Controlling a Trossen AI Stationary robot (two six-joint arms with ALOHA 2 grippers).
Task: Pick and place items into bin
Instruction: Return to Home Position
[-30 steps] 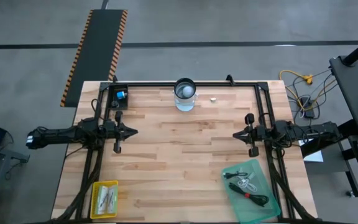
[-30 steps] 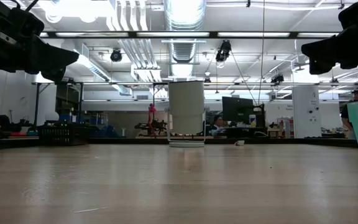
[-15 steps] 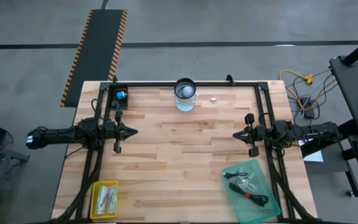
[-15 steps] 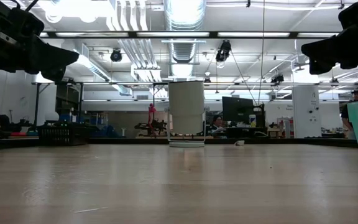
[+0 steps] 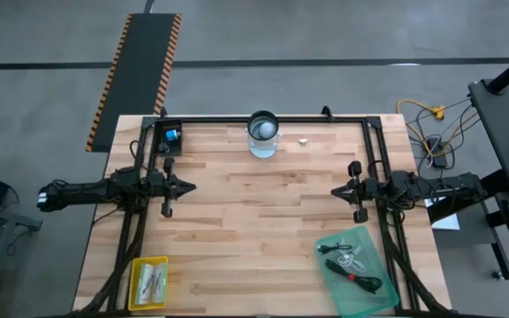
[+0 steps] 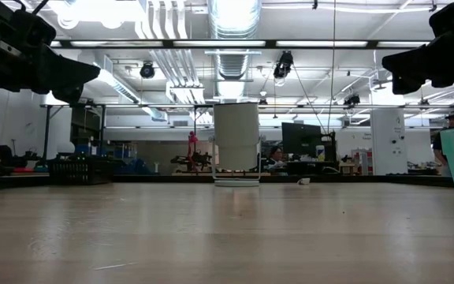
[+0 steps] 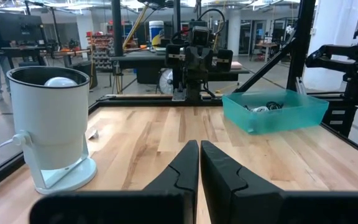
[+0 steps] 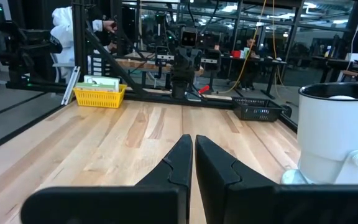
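Looking down on the table, I see the left gripper (image 5: 184, 185) at mid left of the overhead frame and the right gripper (image 5: 339, 190) at mid right, each with its fingers pressed together on nothing. The cables (image 5: 352, 265) lie in the green bin (image 5: 365, 237) at lower right. A small pale bit (image 5: 303, 140) sits near the jar (image 5: 263, 132) at top centre; I judge a careless reach for it could tip the jar

jar (image 5: 263, 148): far edge, centre (upright) | yellow basket (image 5: 136, 284): near-left corner
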